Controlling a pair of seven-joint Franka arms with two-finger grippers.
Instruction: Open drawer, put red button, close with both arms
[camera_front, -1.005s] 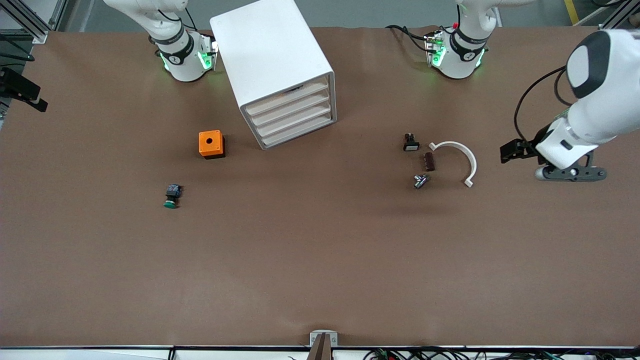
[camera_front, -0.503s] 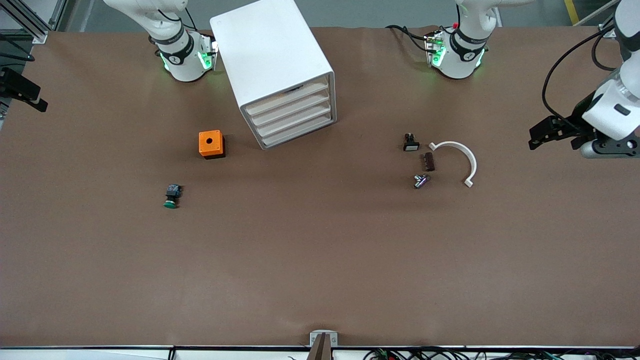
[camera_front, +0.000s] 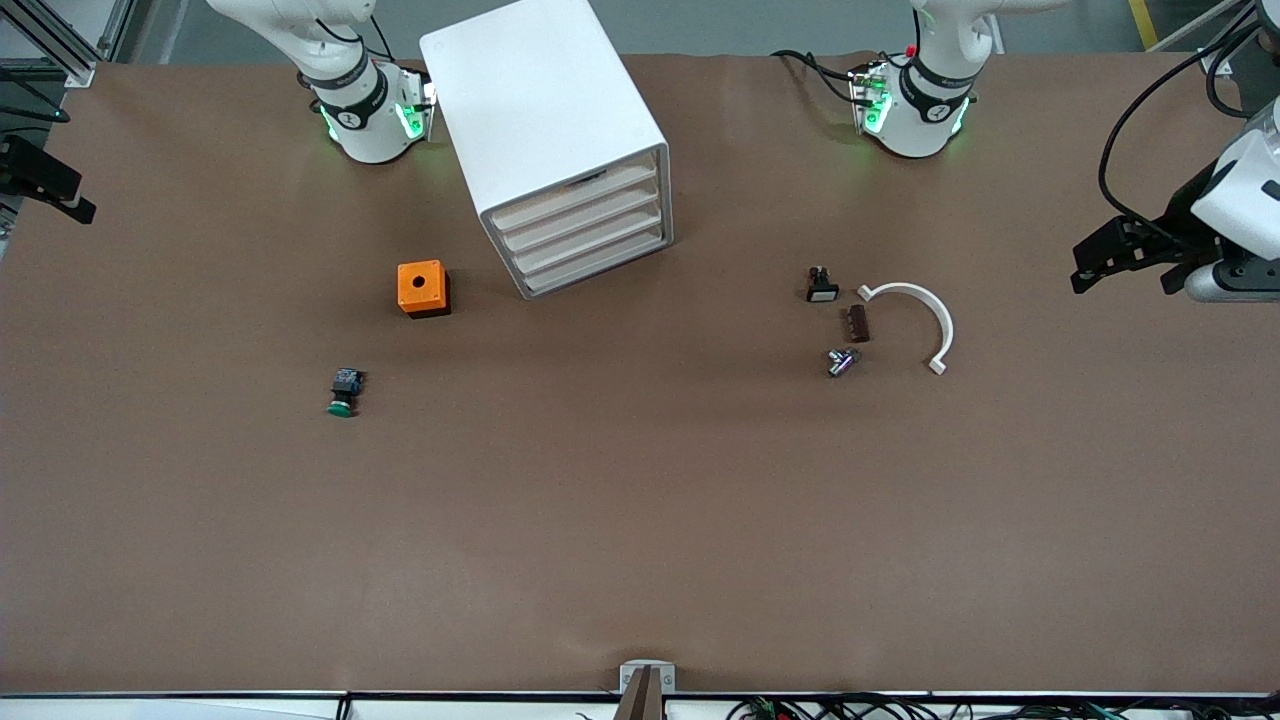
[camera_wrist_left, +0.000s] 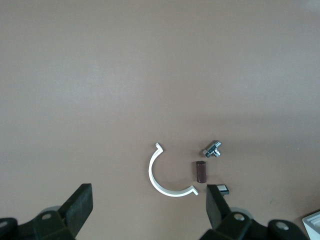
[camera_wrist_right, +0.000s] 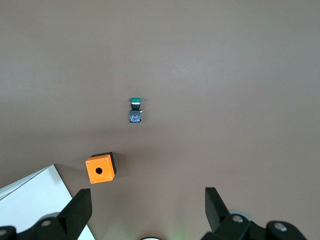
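1. Misidentification is the main risk: no red button is seen in any view, whether on the table or elsewhere, so its place cannot be told. The same-shaped green button, lying nearer the front camera than the orange box, could be picked by mistake.
2. Drawer choice is uncertain: four alike fronts are stacked in the cabinet, all appear pushed in, and the wrong one could be pulled.
3. The cabinet stands loose and turned at an angle on the table; if a drawer is pulled without the body being braced by the other arm, the whole box is likely to slide or turn.
4. The left gripper hangs in the air over the left arm's end of the table, jaws spread wide and holding nothing. It is well apart from the cabinet, so a long reach is needed, and the white arc clip, brown piece and metal fitting could be swept aside on the way.
5. The right gripper is raised above the orange box and green button, jaws wide and empty; a low approach to the cabinet could knock the orange box.
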